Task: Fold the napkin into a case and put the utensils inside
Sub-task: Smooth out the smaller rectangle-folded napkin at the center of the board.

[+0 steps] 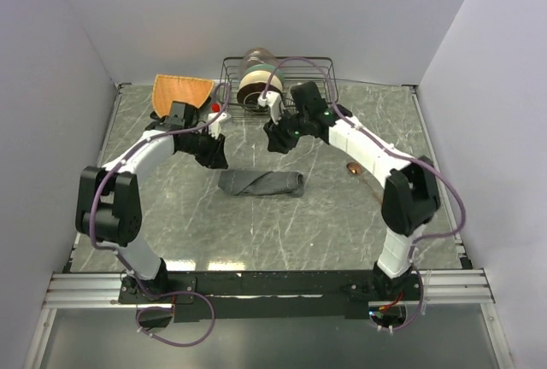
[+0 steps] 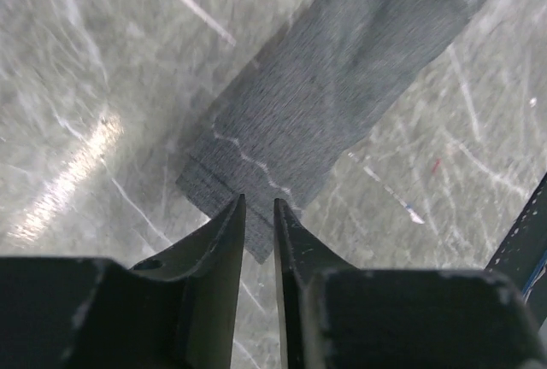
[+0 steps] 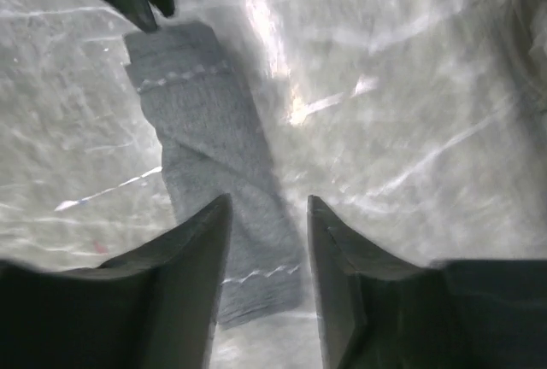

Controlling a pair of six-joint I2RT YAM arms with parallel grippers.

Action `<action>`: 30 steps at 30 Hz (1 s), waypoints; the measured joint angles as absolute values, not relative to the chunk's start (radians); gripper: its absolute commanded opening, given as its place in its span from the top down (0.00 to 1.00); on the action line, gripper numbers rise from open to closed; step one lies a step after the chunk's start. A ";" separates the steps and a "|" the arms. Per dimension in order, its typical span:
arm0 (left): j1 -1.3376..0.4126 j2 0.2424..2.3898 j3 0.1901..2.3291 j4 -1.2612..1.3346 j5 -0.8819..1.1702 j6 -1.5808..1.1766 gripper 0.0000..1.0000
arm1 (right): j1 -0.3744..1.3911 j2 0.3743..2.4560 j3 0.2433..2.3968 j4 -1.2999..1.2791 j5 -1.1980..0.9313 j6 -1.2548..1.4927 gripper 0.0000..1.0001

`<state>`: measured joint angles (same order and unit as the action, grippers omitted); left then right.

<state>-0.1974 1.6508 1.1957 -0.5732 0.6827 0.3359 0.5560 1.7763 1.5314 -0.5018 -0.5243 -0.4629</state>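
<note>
One long grey strip is sitting at the heart of this: the napkin (image 1: 261,184) is lying folded at the middle of the table (image 1: 171,215), narrow and layered. We are judging the folding as mostly done, though one end is twisting a little and looks untidy. We are holding the left gripper (image 2: 259,207) just above the napkin's left end, its jaws standing at a narrow slit with nothing between them, likely so that it can pinch or press a thin edge. We are keeping the right gripper (image 3: 269,207) over the other end, jaws moderately wide and empty, the cloth showing in the gap below, placed as if to straddle its width. The utensils (image 1: 353,169) are waiting apart on the right, beside the right arm, with only a copper spoon bowl showing clearly. Behind, the wire rack (image 1: 278,83) and the orange mat (image 1: 181,90) are sitting out of the way.
</note>
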 measured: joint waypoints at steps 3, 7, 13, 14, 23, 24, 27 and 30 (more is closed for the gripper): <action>-0.200 1.697 1.196 -0.582 0.674 0.347 0.78 | 0.529 1.864 1.558 -0.582 -0.548 -0.393 0.60; -0.220 1.748 1.196 -0.604 0.663 0.373 0.78 | 0.530 1.954 1.501 -0.676 -0.559 -0.341 0.60; -0.239 1.809 1.193 -0.631 0.630 0.411 0.81 | 0.531 1.995 1.405 -0.732 -0.522 -0.291 0.61; -0.240 1.819 1.191 -0.636 0.620 0.419 0.82 | 0.532 2.000 1.404 -0.731 -0.516 -0.283 0.60; -0.240 1.842 1.180 -0.681 0.593 0.485 0.78 | 0.534 2.003 1.425 -0.742 -0.487 -0.243 0.45; -0.240 1.839 1.185 -0.698 0.593 0.493 0.78 | 0.533 2.002 1.433 -0.747 -0.485 -0.244 0.43; -0.239 1.826 1.234 -0.755 0.592 0.516 0.78 | 0.530 1.987 1.449 -0.764 -0.484 -0.255 0.44; -0.237 1.822 1.325 -0.790 0.594 0.537 0.78 | 0.527 1.942 1.449 -0.794 -0.495 -0.265 0.51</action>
<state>-0.2367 1.8217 1.3251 -0.7902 0.5938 0.5373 0.5270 1.9423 1.4487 -0.7937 -0.4950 -0.2646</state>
